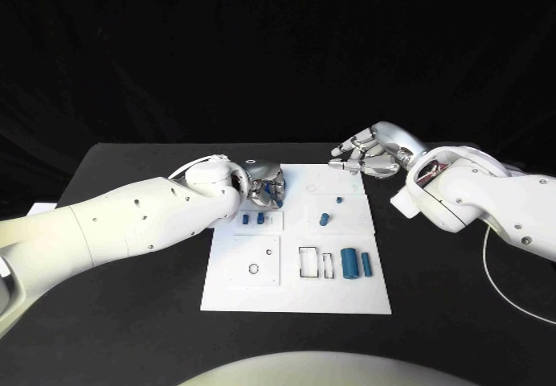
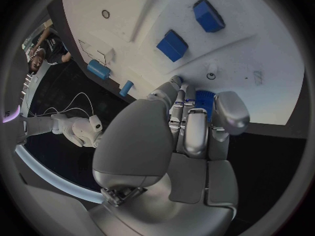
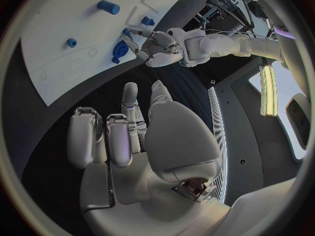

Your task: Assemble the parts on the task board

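Observation:
The white task board (image 1: 296,277) lies mid-table. My left hand (image 1: 264,185) hovers over its far left corner with the fingers curled round a small round blue part (image 2: 205,97); the same part (image 3: 119,50) shows below that hand (image 3: 157,46) in the right wrist view. My right hand (image 1: 369,153) hangs past the board's far right corner, over black table, fingers loosely bent and holding nothing. Two blue blocks (image 1: 254,218) sit just near of the left hand. A short blue peg (image 1: 325,218) and a tiny blue piece (image 1: 340,199) lie mid-board. Two blue cylinders (image 1: 357,264) lie at the near right.
Black table (image 1: 139,322) surrounds the board on all sides. Outlined recesses (image 1: 311,261) and a square inset plate with small holes (image 1: 255,269) mark the board's near half. My right forearm (image 1: 487,201) crosses the table to the right of the board.

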You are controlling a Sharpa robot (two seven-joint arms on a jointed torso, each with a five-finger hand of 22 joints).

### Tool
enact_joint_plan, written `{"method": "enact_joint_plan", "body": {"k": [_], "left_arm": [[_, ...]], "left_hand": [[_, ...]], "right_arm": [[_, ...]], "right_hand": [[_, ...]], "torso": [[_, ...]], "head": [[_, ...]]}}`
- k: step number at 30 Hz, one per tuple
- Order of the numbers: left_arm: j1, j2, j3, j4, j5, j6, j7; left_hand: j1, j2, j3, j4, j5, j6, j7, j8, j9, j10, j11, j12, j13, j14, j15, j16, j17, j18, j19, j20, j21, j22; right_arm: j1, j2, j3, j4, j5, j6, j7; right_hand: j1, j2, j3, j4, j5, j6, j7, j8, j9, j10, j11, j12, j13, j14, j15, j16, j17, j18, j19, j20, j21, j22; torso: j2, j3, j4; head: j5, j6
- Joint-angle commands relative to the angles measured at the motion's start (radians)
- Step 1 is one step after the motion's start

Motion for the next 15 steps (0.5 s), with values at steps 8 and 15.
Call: {"method": "enact_joint_plan", "body": {"k": [8,15], "left_arm": [[-0.003,0.017,0.000,-0.017,-0.011,0.042,0.000],[-0.007,0.024,0.000,-0.018,-0.006,0.036,0.001]], "left_hand": [[-0.013,-0.013,0.030,-0.004,-0.001,0.018,0.002,-0.018,-0.002,0.019,-0.001,-0.027,-0.001,0.026,-0.005,-0.004,-0.012,-0.009,0.025,-0.009,0.015,0.013],[-0.019,-0.021,0.048,-0.009,-0.002,0.015,0.005,-0.034,-0.003,0.029,0.000,-0.042,-0.001,0.025,-0.004,-0.004,-0.020,-0.011,0.025,-0.009,0.026,0.022]], "right_arm": [[-0.001,0.005,0.000,0.000,-0.004,0.015,0.010],[-0.001,0.006,0.000,0.000,-0.004,0.016,0.010]], "right_hand": [[0.006,0.010,0.000,-0.007,0.005,0.004,0.000,0.000,0.001,-0.004,0.001,0.002,-0.001,0.063,-0.005,-0.005,0.086,-0.009,-0.004,-0.001,-0.005,0.000],[0.007,0.011,0.000,-0.007,0.005,0.005,0.000,0.001,0.001,-0.004,0.000,0.002,-0.001,0.063,-0.005,-0.005,0.085,-0.009,-0.004,-0.001,-0.005,-0.001]], "torso": [[0.000,0.0000,0.0002],[-0.001,-0.0001,-0.0003]], "head": [[0.002,-0.003],[0.000,-0.003]]}}
